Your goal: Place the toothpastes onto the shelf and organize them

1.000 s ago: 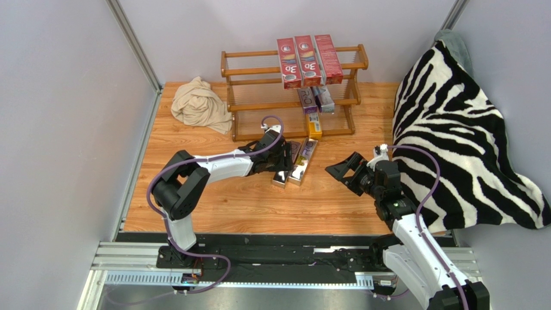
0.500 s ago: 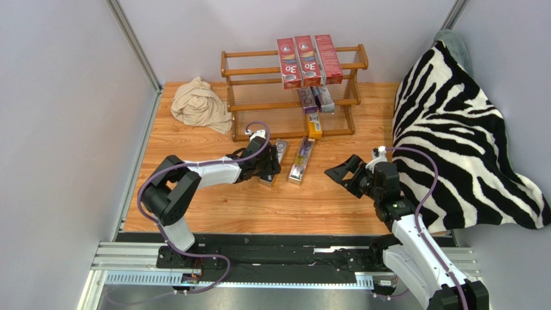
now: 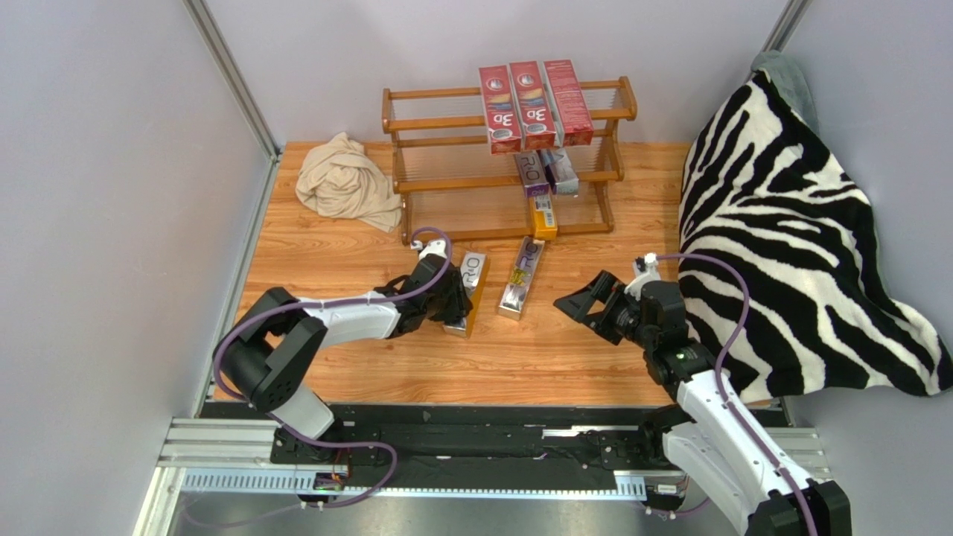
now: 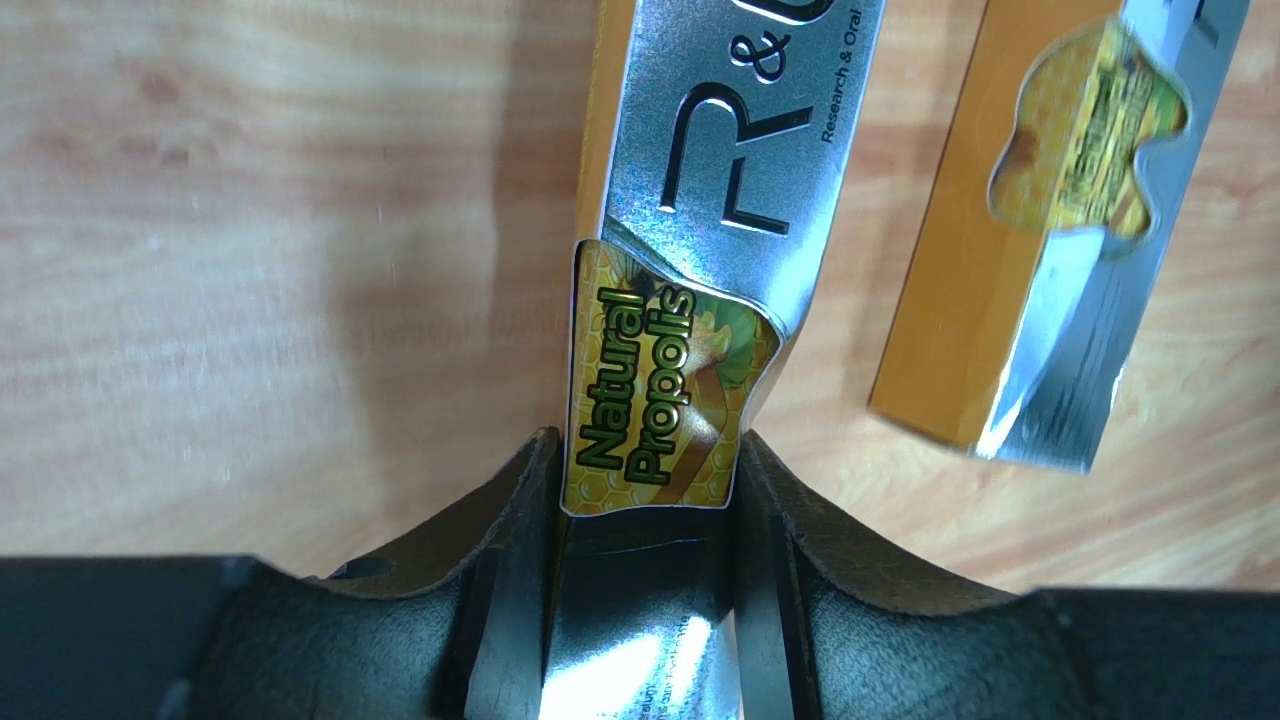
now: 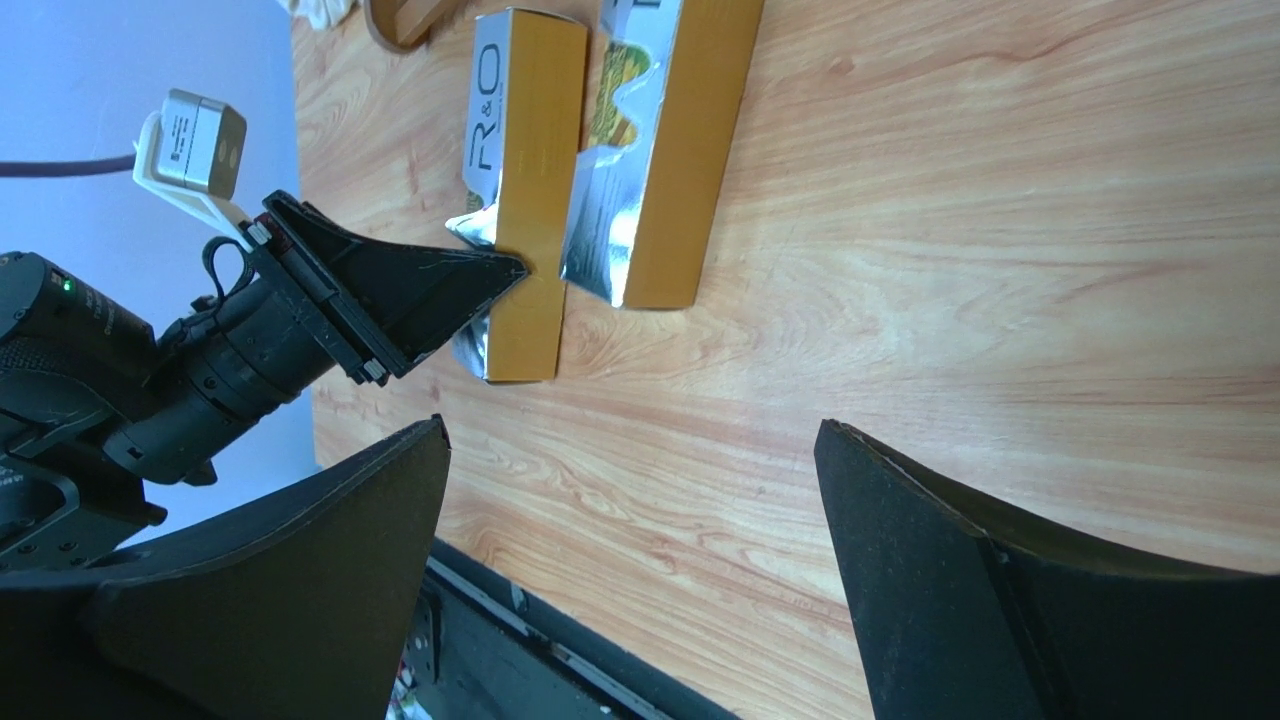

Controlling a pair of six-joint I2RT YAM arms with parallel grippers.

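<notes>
While the zebra-striped blanket sprawls down the right side, the wooden tabletop stretches out in front of me. At its far edge stands the shelf, a three-tier wooden rack. A beige cloth sits bunched just left of it.

Up top, three red 3D cartons lie side by side across the rails. One tier down are two silver PRO cartons, and below those an orange carton, all toward the rack's right half.

Now the action: my left hand is clamped on the near end of the R&O carton, a finger pressed to each long side and the "Natural Propolis" label right between them. Whether the carton rests on the wood or is lifted, I cannot tell.

Just right of it, a second silver-and-orange carton lies flat on the tabletop, a gap between the two. My right hand hovers near that one, fingers spread wide, holding nothing.
</notes>
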